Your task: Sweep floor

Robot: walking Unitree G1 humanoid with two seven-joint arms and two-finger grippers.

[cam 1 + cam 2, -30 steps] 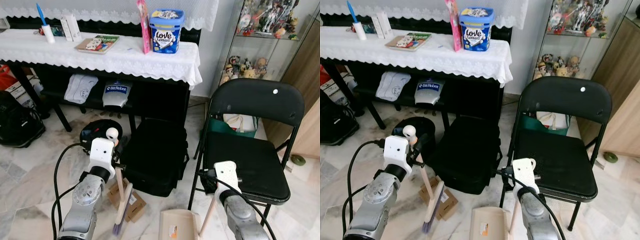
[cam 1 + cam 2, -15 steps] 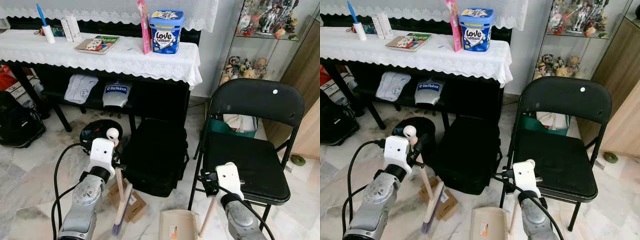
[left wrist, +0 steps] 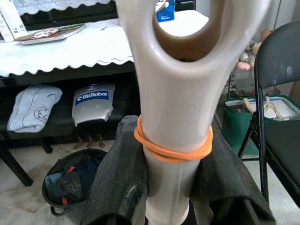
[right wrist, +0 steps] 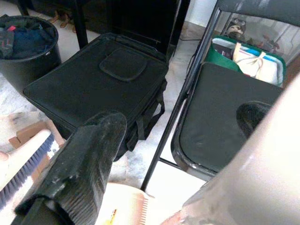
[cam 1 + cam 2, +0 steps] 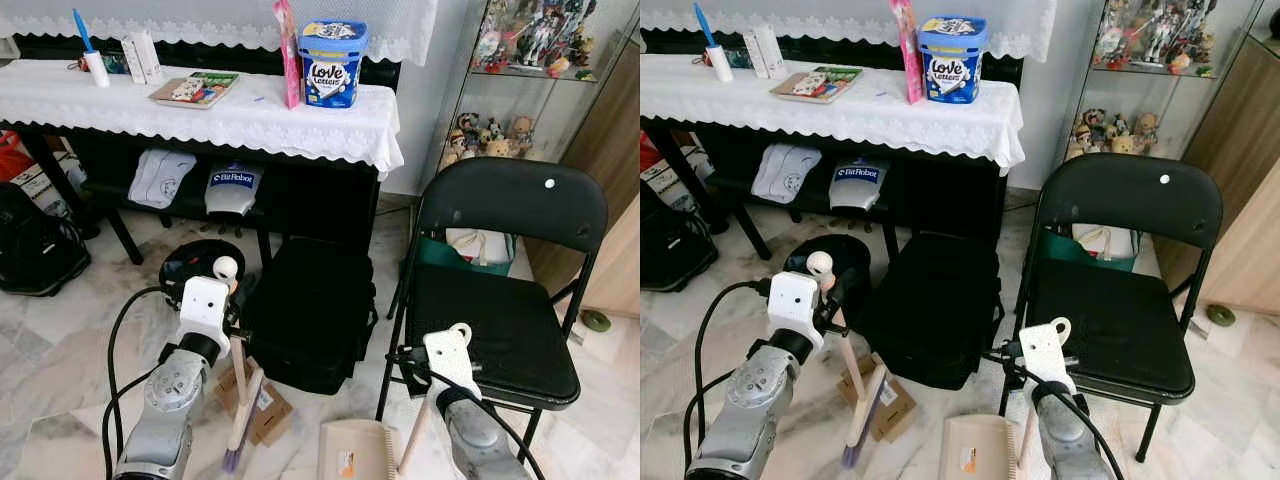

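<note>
A cream broom handle (image 3: 173, 117) with an orange rubber band stands upright, and my left gripper (image 3: 171, 187) is shut on it. Its purple-bristled brush (image 5: 238, 450) rests on the marble floor beside a cardboard piece (image 5: 265, 408). A beige dustpan (image 5: 352, 452) stands on the floor at the bottom centre. Its long handle (image 5: 412, 440) slants up to my right gripper (image 4: 183, 122), which is open around it just right of the chair's left front leg. The handle hides part of one right finger.
A black bag (image 5: 315, 310) lies on the floor in front of the cloth-covered table (image 5: 200, 110). A black folding chair (image 5: 500, 320) stands at the right, a black bin (image 5: 195, 262) behind the broom. A black backpack (image 5: 35, 245) sits far left, a glass cabinet (image 5: 520, 80) at the back right.
My right wrist has tilted slightly to the left with the dustpan handle. The left arm and broom have stayed put.
</note>
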